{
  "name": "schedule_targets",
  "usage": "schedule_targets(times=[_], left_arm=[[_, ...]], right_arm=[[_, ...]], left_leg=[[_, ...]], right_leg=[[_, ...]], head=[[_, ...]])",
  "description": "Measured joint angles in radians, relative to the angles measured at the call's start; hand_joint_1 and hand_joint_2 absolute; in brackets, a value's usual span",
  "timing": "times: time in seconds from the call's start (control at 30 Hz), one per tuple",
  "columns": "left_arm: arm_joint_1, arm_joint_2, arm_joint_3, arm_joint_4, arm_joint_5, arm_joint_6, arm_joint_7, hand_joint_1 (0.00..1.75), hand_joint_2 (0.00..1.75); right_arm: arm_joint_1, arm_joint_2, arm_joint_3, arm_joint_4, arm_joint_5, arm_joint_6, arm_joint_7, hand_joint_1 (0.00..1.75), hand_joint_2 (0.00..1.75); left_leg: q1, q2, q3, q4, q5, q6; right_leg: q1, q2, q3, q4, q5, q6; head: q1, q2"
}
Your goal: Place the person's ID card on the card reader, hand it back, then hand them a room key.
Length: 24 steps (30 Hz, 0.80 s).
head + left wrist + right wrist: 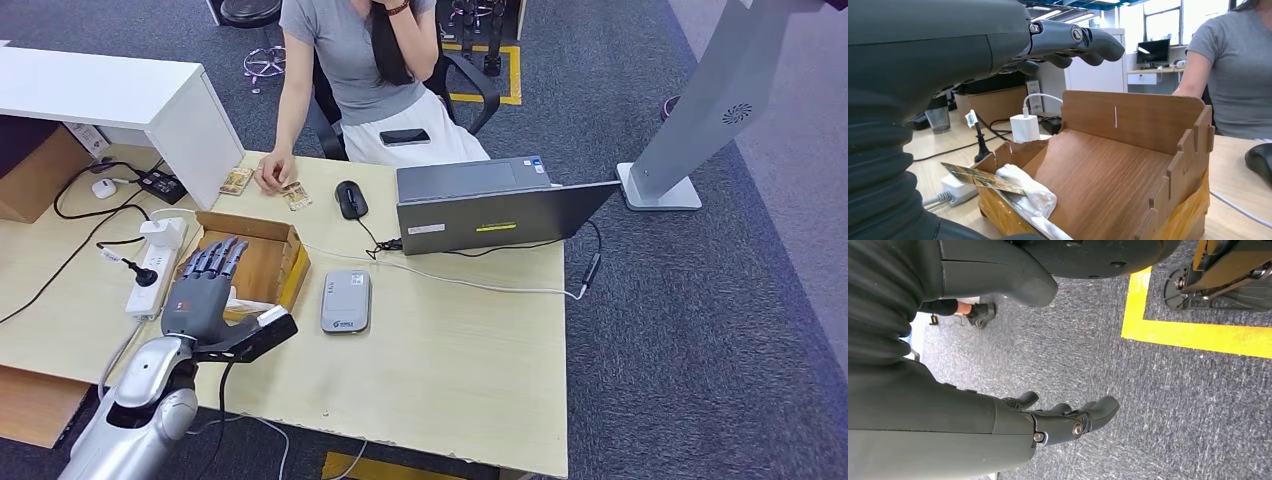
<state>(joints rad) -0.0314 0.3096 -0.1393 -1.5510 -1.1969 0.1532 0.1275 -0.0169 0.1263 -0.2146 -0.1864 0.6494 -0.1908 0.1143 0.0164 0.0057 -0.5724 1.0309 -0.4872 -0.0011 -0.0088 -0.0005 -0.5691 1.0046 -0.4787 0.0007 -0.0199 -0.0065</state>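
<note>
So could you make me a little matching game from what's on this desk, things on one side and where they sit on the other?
Things:
1. card reader
2. mouse
3. phone
4. left hand

Places:
A. on the person's lap
B. over the cardboard box
C. flat on the desk, right of the box
D. beside the laptop, near the person's hand

Pairs: 1-C, 2-D, 3-A, 4-B

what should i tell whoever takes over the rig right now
Left robot hand: open, fingers spread over the cardboard box, holding nothing.
Right robot hand: hanging over the carpet, fingers open, holding nothing.
Cards lie on the desk by the person's hand; another card sits in the box.
Card reader is bare: nothing scanned yet. Scan, return and key handover all remain.
</note>
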Motion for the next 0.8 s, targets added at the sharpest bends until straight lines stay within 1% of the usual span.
schedule_targets(times=[0.2, 0.8], left_arm=[[-0.012, -0.004, 0.0, 0.024, 0.001, -0.008, 0.014, 0.0, 1.75], [-0.014, -0.004, 0.0, 0.055, 0.0, -0.017, 0.023, 0.0, 1.75]], right_arm=[[0.0, 0.0, -0.004, 0.0, 0.009, 0.002, 0.002, 0.0, 1.75], [0.0, 0.0, -0.004, 0.0, 0.013, 0.003, 0.003, 0.0, 1.75]], left_leg=[[0.0, 0.0, 0.0, 0.0, 0.0, 0.0], [0.0, 0.0, 0.0, 0.0, 0.0, 0.0]], right_leg=[[0.0, 0.0, 0.0, 0.0, 0.0, 0.0], [0.0, 0.0, 0.0, 0.0, 0.0, 0.0]], head=[[0.0, 0.0], [0.0, 0.0]])
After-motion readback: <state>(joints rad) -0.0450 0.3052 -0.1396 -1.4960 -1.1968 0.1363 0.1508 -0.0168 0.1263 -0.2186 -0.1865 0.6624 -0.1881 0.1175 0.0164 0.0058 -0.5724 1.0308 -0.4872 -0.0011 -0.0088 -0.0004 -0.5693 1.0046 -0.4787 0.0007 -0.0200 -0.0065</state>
